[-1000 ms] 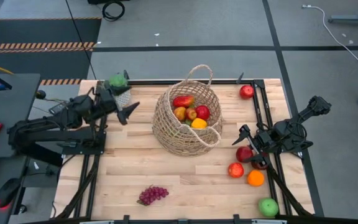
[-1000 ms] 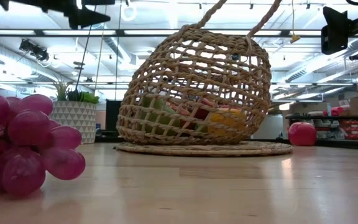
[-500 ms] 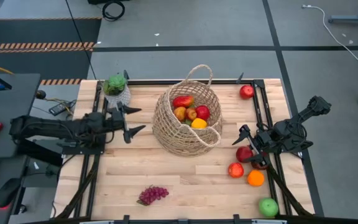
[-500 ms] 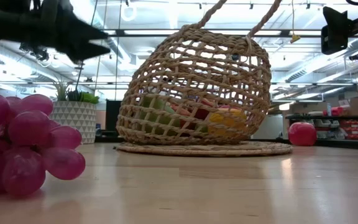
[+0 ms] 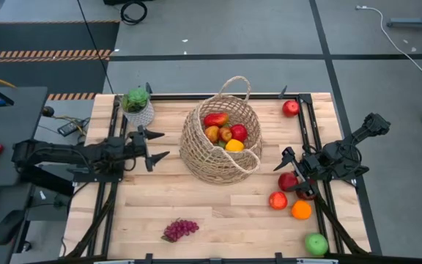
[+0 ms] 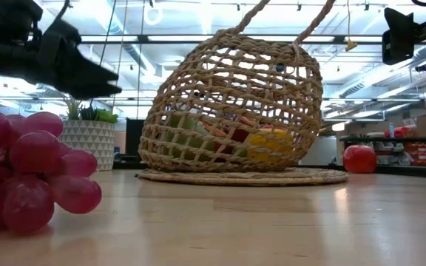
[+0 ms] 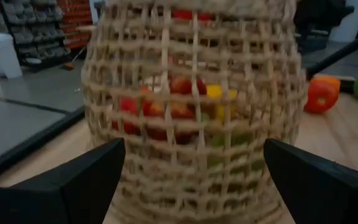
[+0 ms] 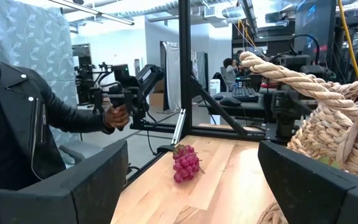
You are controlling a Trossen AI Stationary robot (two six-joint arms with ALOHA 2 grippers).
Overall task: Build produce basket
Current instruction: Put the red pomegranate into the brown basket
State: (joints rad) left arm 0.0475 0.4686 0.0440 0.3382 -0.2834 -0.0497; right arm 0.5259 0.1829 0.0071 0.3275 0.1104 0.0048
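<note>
The round tan wicker basket (image 5: 220,139), already part-filled, stands at table centre. At its nine o'clock the left gripper (image 5: 157,147) hangs spread and empty; the right gripper (image 5: 290,169), at four o'clock, likewise. Next, I think: fetch the purple grape bunch (image 5: 180,229) at seven o'clock.

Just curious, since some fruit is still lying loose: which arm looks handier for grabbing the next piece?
Probably the right. Its gripper hangs open high above a red apple, with more loose fruit nearby. The left gripper, also open, faces the basket, with no loose produce close.
</note>
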